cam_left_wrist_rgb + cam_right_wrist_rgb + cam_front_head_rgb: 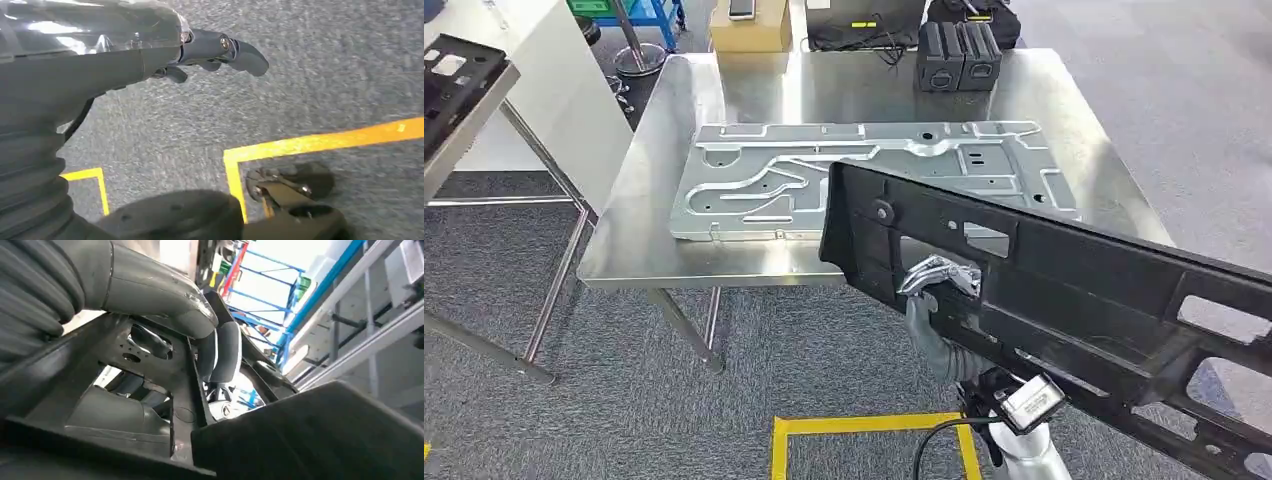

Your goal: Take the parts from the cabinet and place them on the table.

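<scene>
A long black plastic frame part with cut-out windows hangs tilted over the near right corner of the steel table. My right hand grips it from below through one of the openings. In the right wrist view the thumb presses across a rib of the black part. A stamped silver metal panel lies flat in the middle of the table, partly hidden behind the black part. My left hand hangs over the carpet, its fingers loosely apart and holding nothing.
Two black boxes stand at the table's far edge, with a cardboard box off to their left, beyond the table. A steel table at the left carries another black part. Yellow tape marks the grey carpet by my feet. Blue racking rises nearby.
</scene>
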Available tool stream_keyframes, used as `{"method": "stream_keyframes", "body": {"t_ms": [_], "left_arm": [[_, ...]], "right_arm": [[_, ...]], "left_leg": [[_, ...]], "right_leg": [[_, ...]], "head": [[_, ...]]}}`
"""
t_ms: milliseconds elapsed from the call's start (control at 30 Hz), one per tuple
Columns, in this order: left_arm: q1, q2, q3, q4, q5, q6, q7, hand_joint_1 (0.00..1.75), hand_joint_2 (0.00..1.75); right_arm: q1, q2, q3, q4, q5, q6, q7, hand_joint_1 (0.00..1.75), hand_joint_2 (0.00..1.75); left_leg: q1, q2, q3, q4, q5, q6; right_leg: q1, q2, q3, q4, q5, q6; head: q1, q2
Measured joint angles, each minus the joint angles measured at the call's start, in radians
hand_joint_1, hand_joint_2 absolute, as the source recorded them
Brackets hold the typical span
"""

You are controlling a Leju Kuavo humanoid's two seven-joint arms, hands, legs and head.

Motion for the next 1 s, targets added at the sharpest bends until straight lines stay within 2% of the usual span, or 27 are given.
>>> {"method": "stream_keyframes", "body": {"t_ms": [33,67,100,167,200,233,267,333,367,400,433,467,500,533,567,633,667,700,733,767,833,867,900,933,967,1000], "left_arm": [[0.002,0.000,0.000,0.000,0.000,-0.001,0.000,0.00,1.75],[-0.002,0.000,0.000,0.000,0.000,-0.002,0.000,0.00,1.75],[-0.004,0.000,0.000,0.000,-0.001,-0.004,0.000,0.00,1.75],[-0.005,0.000,0.000,0.000,-0.001,-0.005,0.000,0.00,1.75],[-0.006,0.000,0.000,0.000,-0.001,-0.006,0.001,0.00,1.75],[-0.006,-0.001,0.000,0.000,-0.001,-0.007,0.001,0.00,1.75],[-0.006,-0.002,0.000,0.000,-0.001,-0.007,0.002,0.00,1.75],[-0.005,-0.002,0.000,0.000,0.001,-0.008,0.001,0.00,1.75],[-0.006,-0.002,0.000,0.000,0.003,-0.008,-0.002,0.00,1.75],[-0.011,-0.002,0.000,0.000,0.002,-0.008,-0.002,0.00,1.75],[-0.012,-0.002,0.000,0.000,0.001,-0.008,-0.001,0.00,1.75],[-0.012,-0.002,0.000,0.000,0.000,-0.008,-0.001,0.00,1.75],[-0.011,-0.002,0.000,0.000,0.000,-0.009,-0.001,0.00,1.75],[-0.008,-0.001,0.000,0.000,-0.002,-0.009,0.000,0.00,1.75],[-0.011,-0.001,0.000,0.000,-0.005,-0.010,0.000,0.00,1.75],[-0.015,-0.001,-0.002,0.000,-0.014,-0.014,0.002,0.00,1.75],[-0.014,-0.001,-0.002,0.000,-0.016,-0.015,0.006,0.00,1.75],[-0.017,-0.001,-0.002,0.000,-0.019,-0.016,0.006,0.00,1.75],[-0.017,-0.001,-0.003,0.000,-0.020,-0.016,0.009,0.00,1.75],[-0.017,-0.001,-0.003,0.000,-0.023,-0.017,0.011,0.00,1.75],[-0.024,-0.001,-0.003,0.000,-0.028,-0.019,0.016,0.00,1.75],[-0.025,-0.001,-0.003,0.000,-0.031,-0.020,0.018,0.00,1.75],[-0.025,-0.001,-0.003,0.000,-0.031,-0.020,0.018,0.00,1.75],[-0.025,-0.002,-0.003,0.000,-0.032,-0.021,0.018,0.00,1.75],[-0.025,-0.003,-0.003,0.000,-0.033,-0.021,0.018,0.00,1.75],[-0.025,-0.003,-0.004,0.000,-0.034,-0.023,0.018,0.00,1.75]], "right_arm": [[-0.004,-0.003,0.000,0.000,0.003,0.000,0.001,1.75,1.75],[-0.011,-0.005,-0.002,0.000,0.009,-0.003,0.003,1.75,1.75],[-0.018,-0.007,-0.002,-0.002,0.015,-0.003,0.006,1.75,1.75],[-0.042,-0.014,-0.006,-0.004,0.021,-0.006,0.011,1.75,1.75],[-0.056,-0.016,-0.009,-0.005,0.023,-0.006,0.014,1.75,1.75],[-0.074,-0.020,-0.012,-0.005,0.027,-0.006,0.016,1.75,1.75],[-0.094,-0.022,-0.016,-0.005,0.031,-0.005,0.019,1.75,1.75],[-0.135,-0.029,-0.021,0.001,0.044,-0.002,0.031,1.75,1.75],[-0.158,-0.034,-0.022,0.008,0.062,-0.005,0.041,1.75,1.75],[-0.184,-0.038,-0.024,0.018,0.082,-0.010,0.053,1.75,1.75],[-0.216,-0.043,-0.025,0.032,0.100,-0.011,0.068,1.75,1.75],[-0.251,-0.047,-0.025,0.049,0.116,-0.012,0.082,1.75,1.75],[-0.292,-0.051,-0.025,0.065,0.131,-0.015,0.097,1.75,1.75],[-0.334,-0.057,-0.025,0.083,0.152,-0.021,0.113,1.75,1.75],[-0.383,-0.065,-0.026,0.116,0.190,-0.032,0.135,1.75,1.75],[-0.452,-0.079,-0.029,0.155,0.240,-0.045,0.174,1.75,1.75],[-0.483,-0.087,-0.032,0.183,0.253,-0.047,0.182,1.75,1.75],[-0.511,-0.092,-0.035,0.203,0.266,-0.048,0.191,1.75,1.75],[-0.537,-0.100,-0.037,0.226,0.286,-0.055,0.201,1.75,1.75],[-0.576,-0.107,-0.035,0.255,0.328,-0.074,0.213,1.75,1.75],[-0.649,-0.117,-0.024,0.333,0.471,-0.146,0.244,1.75,1.75],[-0.686,-0.123,-0.010,0.386,0.552,-0.180,0.263,1.75,1.75],[-0.721,-0.127,0.003,0.435,0.612,-0.202,0.275,1.75,1.75],[-0.747,-0.130,0.013,0.475,0.664,-0.219,0.292,1.75,1.75],[-0.785,-0.134,0.027,0.524,0.736,-0.239,0.315,1.75,1.75],[-0.823,-0.134,0.049,0.576,0.807,-0.257,0.336,1.75,1.75]], "left_leg": [[-0.002,0.001,0.002,0.004,-0.012,-0.007],[-0.003,-0.004,-0.002,0.006,-0.018,-0.012],[-0.001,-0.002,-0.008,0.004,-0.026,-0.020],[-0.001,0.001,0.008,0.012,-0.021,-0.032],[0.001,0.001,0.005,0.023,-0.028,-0.035],[0.003,0.003,-0.012,0.074,-0.027,-0.040],[0.006,0.003,-0.053,0.145,-0.040,-0.045],[0.013,0.004,-0.152,0.286,-0.106,-0.054],[0.014,0.004,-0.189,0.324,-0.131,-0.055],[0.016,0.004,-0.204,0.320,-0.125,-0.056],[0.016,0.004,-0.200,0.276,-0.092,-0.055],[0.016,0.005,-0.183,0.207,-0.038,-0.049],[0.015,0.005,-0.161,0.120,0.034,-0.040],[0.012,0.008,-0.151,0.048,0.107,-0.030],[0.002,0.010,-0.152,0.037,0.088,-0.030],[-0.007,0.010,-0.146,0.015,0.091,-0.017],[-0.007,0.009,-0.140,0.010,0.089,-0.009],[-0.003,0.006,-0.120,0.000,0.092,-0.003],[-0.002,0.003,-0.108,-0.009,0.090,0.000],[-0.001,0.003,-0.101,-0.009,0.084,0.006],[-0.001,0.004,-0.086,-0.009,0.070,0.010],[-0.001,0.003,-0.078,-0.008,0.061,0.009],[0.000,0.003,-0.066,-0.007,0.052,0.008],[0.001,0.000,-0.053,-0.006,0.042,0.007],[0.002,-0.003,-0.038,-0.002,0.029,0.004],[0.002,-0.003,-0.021,0.001,0.014,0.001]], "right_leg": [[0.001,-0.001,-0.002,-0.061,0.072,-0.008],[0.009,0.000,-0.001,-0.061,0.036,-0.021],[0.010,0.001,-0.002,-0.060,0.050,-0.029],[0.010,0.007,0.008,-0.067,0.042,-0.045],[0.004,0.008,0.025,-0.073,0.040,-0.049],[0.005,0.006,0.039,-0.076,0.031,-0.056],[0.006,0.005,0.047,-0.077,0.023,-0.059],[0.009,0.005,0.060,-0.077,0.007,-0.061],[0.010,0.005,0.069,-0.076,-0.002,-0.061],[0.011,0.005,0.082,-0.076,-0.011,-0.060],[0.011,0.006,0.096,-0.076,-0.021,-0.060],[0.012,0.007,0.110,-0.076,-0.030,-0.059],[0.013,0.008,0.127,-0.076,-0.041,-0.057],[0.011,0.009,0.130,-0.080,-0.049,-0.055],[0.012,0.010,0.134,-0.080,-0.053,-0.047],[0.006,0.010,0.134,-0.079,-0.052,-0.032],[0.006,0.008,0.137,-0.080,-0.047,-0.023],[0.004,0.006,0.137,-0.076,-0.055,-0.018],[0.002,0.004,0.130,-0.048,-0.060,-0.016],[0.003,0.004,0.088,0.017,-0.073,-0.015],[0.001,0.004,-0.016,0.168,-0.122,-0.009],[0.001,0.004,-0.060,0.218,-0.144,-0.010],[0.001,0.004,-0.087,0.233,-0.147,-0.010],[-0.001,0.003,-0.092,0.205,-0.123,-0.007],[-0.002,0.003,-0.082,0.139,-0.073,-0.007],[-0.003,0.003,-0.059,0.053,-0.003,-0.007]], "head": [[0.000,0.000],[0.000,0.000],[0.000,0.000],[0.000,0.000],[0.000,0.000],[0.000,0.000],[0.000,0.000],[0.000,0.000],[0.000,0.000],[0.000,0.000],[0.000,0.000],[0.000,0.000],[0.000,0.000],[0.000,0.000],[0.000,0.000],[0.000,0.000],[0.000,0.000],[0.000,0.000],[0.002,0.000],[0.001,0.000],[0.001,0.000],[0.001,0.000],[0.001,0.000],[0.001,0.000],[0.001,0.000],[0.001,0.000]]}}
